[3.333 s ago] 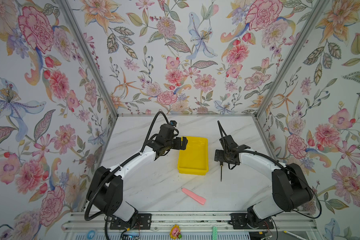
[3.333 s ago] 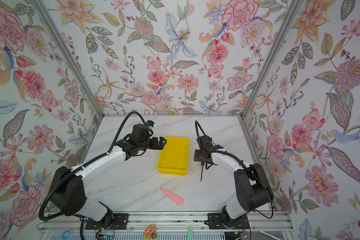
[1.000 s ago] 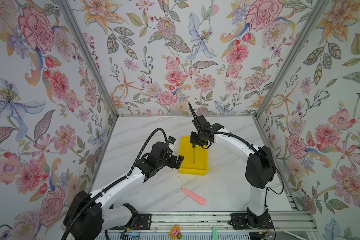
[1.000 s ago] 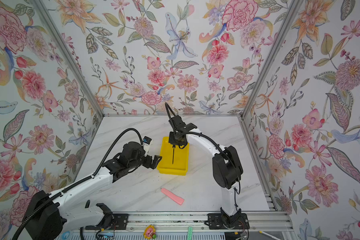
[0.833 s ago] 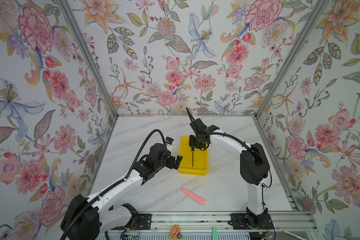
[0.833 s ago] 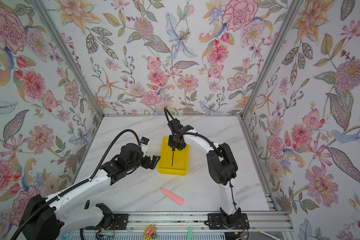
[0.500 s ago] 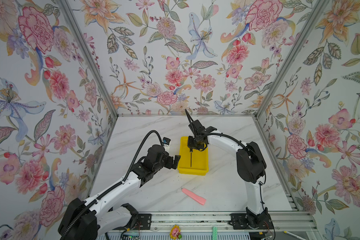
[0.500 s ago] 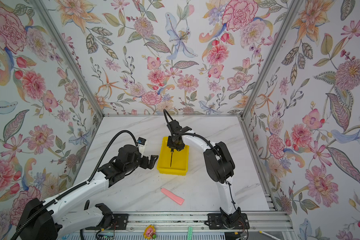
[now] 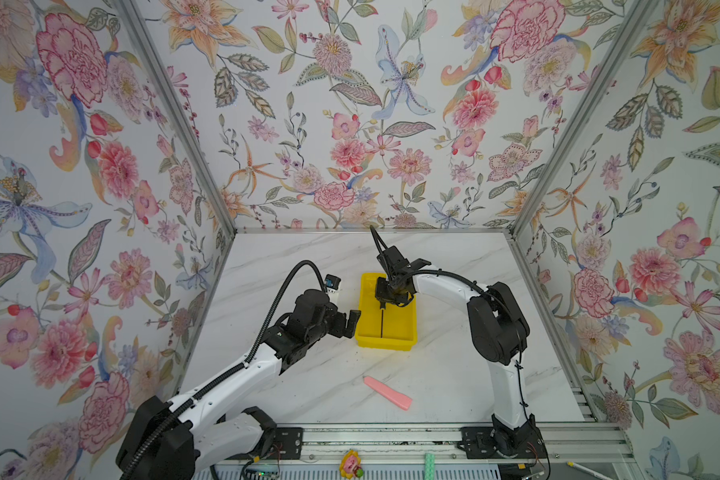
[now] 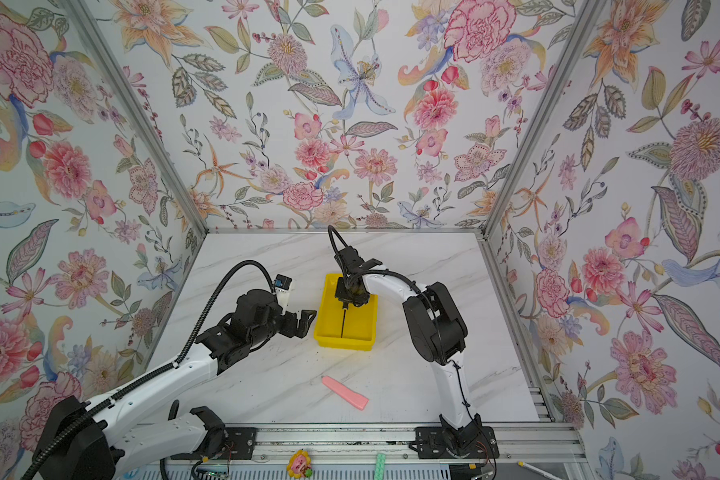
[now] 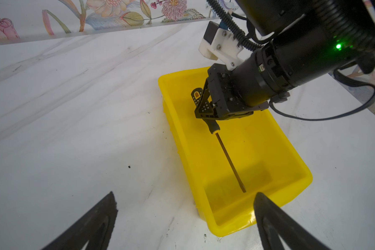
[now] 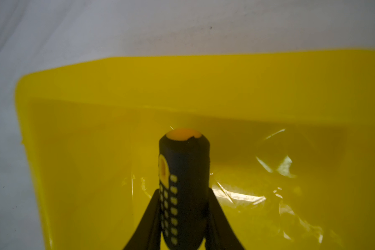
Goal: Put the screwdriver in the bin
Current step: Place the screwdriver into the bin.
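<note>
The yellow bin [image 9: 385, 341] [image 10: 341, 343] sits mid-table. My right gripper [image 9: 388, 291] [image 10: 351, 297] hangs low over its far half, shut on the screwdriver's black handle [image 12: 184, 173] [image 11: 212, 126]. The thin dark shaft [image 9: 381, 322] [image 10: 343, 322] [image 11: 230, 160] slopes down inside the bin [image 11: 178, 129] toward its near end; whether the tip touches the floor I cannot tell. In the right wrist view the gripper [image 12: 183, 194] clamps the handle above the bin's floor [image 12: 85, 162]. My left gripper [image 9: 348, 324] [image 10: 302, 320] [image 11: 184, 193] stands open and empty beside the bin's left wall.
A pink flat stick [image 9: 387, 392] [image 10: 345, 392] lies on the marble table in front of the bin. Flowered walls close in the back and both sides. The right arm's elbow [image 9: 497, 324] stands right of the bin.
The right gripper carried the screwdriver from right of the bin to over it, then sank lower into its far half. The left gripper stayed open beside the bin.
</note>
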You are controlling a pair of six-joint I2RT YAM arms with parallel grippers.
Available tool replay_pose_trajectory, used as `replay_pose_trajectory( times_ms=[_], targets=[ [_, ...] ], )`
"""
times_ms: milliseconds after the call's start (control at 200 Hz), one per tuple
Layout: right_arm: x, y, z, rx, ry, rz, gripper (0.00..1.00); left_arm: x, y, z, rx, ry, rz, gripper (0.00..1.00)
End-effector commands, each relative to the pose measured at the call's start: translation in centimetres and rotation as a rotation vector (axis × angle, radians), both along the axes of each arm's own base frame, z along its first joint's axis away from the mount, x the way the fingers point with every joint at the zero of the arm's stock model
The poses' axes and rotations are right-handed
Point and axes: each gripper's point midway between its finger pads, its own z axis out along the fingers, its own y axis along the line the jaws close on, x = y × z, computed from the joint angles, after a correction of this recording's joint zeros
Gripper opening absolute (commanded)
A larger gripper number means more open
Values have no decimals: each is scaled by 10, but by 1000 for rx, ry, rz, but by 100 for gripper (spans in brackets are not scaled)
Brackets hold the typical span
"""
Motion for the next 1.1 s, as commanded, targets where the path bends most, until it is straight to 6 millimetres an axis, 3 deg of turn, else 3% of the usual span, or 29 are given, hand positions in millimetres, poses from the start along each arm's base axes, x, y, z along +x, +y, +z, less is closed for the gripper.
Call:
replay_pose_trajectory(
  times_ms=[0,345,596,786,796,1096],
  targets=[
    [-2,-3,-15,-15,19,-33,18,1,10,-2,1,-3,45,99],
    [-2,-6,-13,-15,12,-52,27,4,6,-4,3,0,34,99],
    [0,-7,3,-3,-20,-57,39,7,6,0,-7,-11,43,99],
    [2,-7,22,13,-57,-57,48,6,7,3,-11,-24,46,99],
    [-5,0,22,11,-57,-35,49,6,7,3,-11,-24,44,99],
    [-7,2,74,28,-181,7,60,7,11,9,6,-50,55,99]
  ],
)
